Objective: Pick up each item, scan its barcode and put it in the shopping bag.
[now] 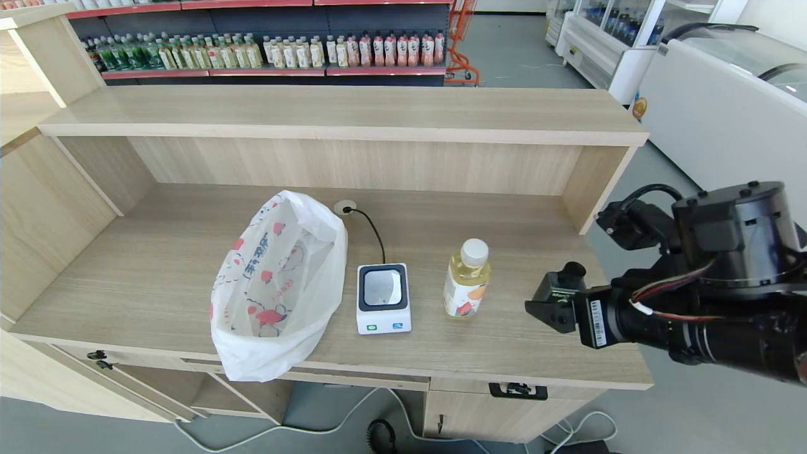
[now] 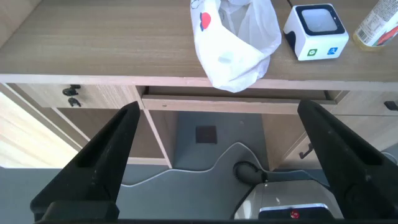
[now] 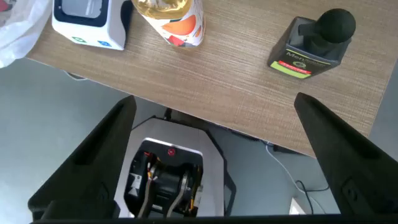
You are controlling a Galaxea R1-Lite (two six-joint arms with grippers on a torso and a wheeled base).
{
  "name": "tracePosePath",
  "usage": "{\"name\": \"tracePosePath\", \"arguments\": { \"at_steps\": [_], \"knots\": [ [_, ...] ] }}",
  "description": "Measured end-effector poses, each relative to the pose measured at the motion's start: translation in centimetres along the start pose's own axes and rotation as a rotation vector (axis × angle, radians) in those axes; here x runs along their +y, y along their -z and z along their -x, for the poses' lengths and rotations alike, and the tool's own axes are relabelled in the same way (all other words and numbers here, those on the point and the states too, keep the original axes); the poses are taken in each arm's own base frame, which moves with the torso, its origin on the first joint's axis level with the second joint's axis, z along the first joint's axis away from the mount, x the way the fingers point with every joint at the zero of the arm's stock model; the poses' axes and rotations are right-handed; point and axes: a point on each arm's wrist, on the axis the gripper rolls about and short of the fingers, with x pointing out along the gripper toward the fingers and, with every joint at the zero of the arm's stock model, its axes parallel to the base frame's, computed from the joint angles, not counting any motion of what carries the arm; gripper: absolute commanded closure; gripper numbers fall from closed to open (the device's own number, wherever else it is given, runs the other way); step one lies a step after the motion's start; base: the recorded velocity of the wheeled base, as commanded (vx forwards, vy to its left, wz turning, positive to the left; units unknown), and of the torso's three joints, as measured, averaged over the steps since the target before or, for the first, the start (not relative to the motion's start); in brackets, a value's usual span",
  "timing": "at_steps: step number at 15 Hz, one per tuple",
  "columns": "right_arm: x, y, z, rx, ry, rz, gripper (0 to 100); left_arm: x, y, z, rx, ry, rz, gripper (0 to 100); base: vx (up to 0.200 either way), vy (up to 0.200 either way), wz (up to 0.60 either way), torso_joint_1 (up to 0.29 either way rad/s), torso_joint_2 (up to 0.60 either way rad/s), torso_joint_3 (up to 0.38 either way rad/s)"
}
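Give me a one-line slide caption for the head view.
Wooden checkout counter: open shopping bag, scanner, drink bottle and small black bottle in a row, left to right.

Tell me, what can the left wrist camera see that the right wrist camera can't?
Left wrist view, not the right: a small dark lock on the drawer front, and the shopping bag sagging over the counter's edge.

Right wrist view, not the left: a dark boxy bottle with a round black cap, standing near the counter's edge.

Both: the white scanner, the drink bottle beside it, the wooden counter, and the bag, though the right wrist view catches just a corner of it.
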Motion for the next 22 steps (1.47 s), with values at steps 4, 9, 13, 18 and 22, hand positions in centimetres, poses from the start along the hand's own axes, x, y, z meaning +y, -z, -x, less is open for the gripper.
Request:
{"name": "tracePosePath", "arguments": {
  "at_steps": [4,9,13,18,22],
  "knots": [
    [2.4,1.0,-2.7,-0.068,0.116,-0.042,0,0.0,0.0,0.0,0.0,0.0,0.0,0,0.0,0.0,0.0,0.0,0.0,0.0],
    [4.2,2.0,-6.3,-0.139,0.109,-0.066,0,0.0,0.0,0.0,0.0,0.0,0.0,0,0.0,0.0,0.0,0.0,0.0,0.0],
    [4.6,3.3,-8.4,-0.188,0.097,-0.075,0,0.0,0.0,0.0,0.0,0.0,0.0,0,0.0,0.0,0.0,0.0,0.0,0.0],
    [5.0,3.4,-10.3,-0.28,0.046,-0.091,0,0.0,0.0,0.0,0.0,0.0,0.0,0,0.0,0.0,0.0,0.0,0.0,0.0],
    [5.3,3.4,-11.5,-0.332,-0.007,-0.071,0,0.0,0.0,0.0,0.0,0.0,0.0,0,0.0,0.0,0.0,0.0,0.0,0.0]
  ]
}}
